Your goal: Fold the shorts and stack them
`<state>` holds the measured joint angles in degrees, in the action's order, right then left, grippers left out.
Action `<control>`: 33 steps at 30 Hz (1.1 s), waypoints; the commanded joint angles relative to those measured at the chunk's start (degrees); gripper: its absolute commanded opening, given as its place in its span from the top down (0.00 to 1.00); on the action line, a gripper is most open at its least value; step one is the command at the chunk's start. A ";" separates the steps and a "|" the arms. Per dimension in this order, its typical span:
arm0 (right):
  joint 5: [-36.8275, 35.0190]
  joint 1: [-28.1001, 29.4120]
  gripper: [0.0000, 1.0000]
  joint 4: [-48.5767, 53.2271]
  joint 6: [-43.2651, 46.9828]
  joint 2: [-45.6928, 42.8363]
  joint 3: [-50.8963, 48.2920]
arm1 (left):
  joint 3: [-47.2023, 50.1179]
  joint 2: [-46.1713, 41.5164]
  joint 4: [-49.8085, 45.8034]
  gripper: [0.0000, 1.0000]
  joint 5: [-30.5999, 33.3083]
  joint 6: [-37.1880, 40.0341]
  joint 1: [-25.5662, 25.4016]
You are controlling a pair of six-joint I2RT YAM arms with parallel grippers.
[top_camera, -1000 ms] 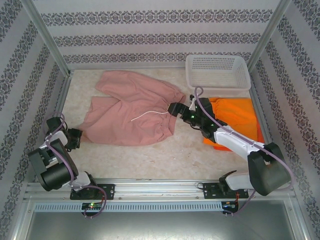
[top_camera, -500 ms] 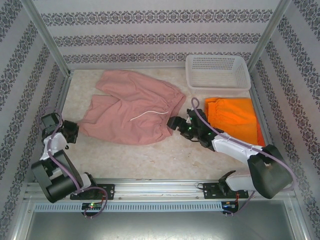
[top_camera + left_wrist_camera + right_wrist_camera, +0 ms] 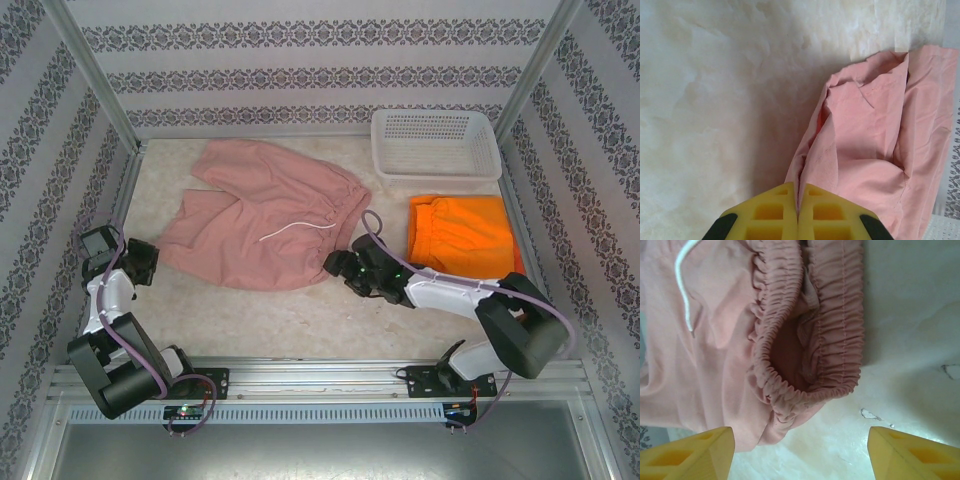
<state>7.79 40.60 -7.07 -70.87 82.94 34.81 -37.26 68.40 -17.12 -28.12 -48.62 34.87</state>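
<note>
The dusty pink shorts (image 3: 265, 215) lie spread across the middle of the table, their white drawstring (image 3: 295, 230) on top. My left gripper (image 3: 143, 259) is shut on the hem of a leg at the cloth's left corner; in the left wrist view the pink shorts (image 3: 875, 150) run pinched between the yellow fingers (image 3: 770, 220). My right gripper (image 3: 335, 263) stands open just off the gathered waistband (image 3: 790, 365), with nothing between its fingertips (image 3: 695, 452). Folded orange shorts (image 3: 460, 235) lie at the right.
A white perforated basket (image 3: 435, 143) stands at the back right, behind the orange shorts. Patterned walls and metal posts close in the table on three sides. Bare table surface runs along the front edge (image 3: 300, 310).
My right gripper has come down toward the waistband and begun to close. My left gripper has lifted the leg corner. The pink shorts lie much as before.
</note>
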 commanded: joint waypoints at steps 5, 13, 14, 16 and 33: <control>-4.17 0.55 0.32 -2.03 -4.87 5.30 4.31 | 1.32 0.23 2.36 1.00 -2.77 0.66 -0.42; -4.14 0.75 0.44 -2.50 -5.06 11.19 8.42 | 2.10 0.57 3.72 1.00 -4.28 0.58 -0.42; -4.27 0.72 0.49 -2.33 -5.24 11.81 8.60 | 2.20 0.57 3.87 1.00 -4.35 0.44 -0.43; -4.68 0.50 0.59 -2.26 -5.63 12.50 8.32 | 2.27 0.51 4.09 1.00 -4.59 0.25 -0.42; -1.11 -13.54 1.00 4.95 10.03 -2.10 21.56 | -13.39 -2.21 4.91 1.00 -8.23 -6.80 -0.40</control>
<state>5.69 28.77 -3.09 -67.92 83.26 49.04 -44.18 68.10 -14.94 -35.27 -51.66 34.87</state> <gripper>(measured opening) 0.051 0.051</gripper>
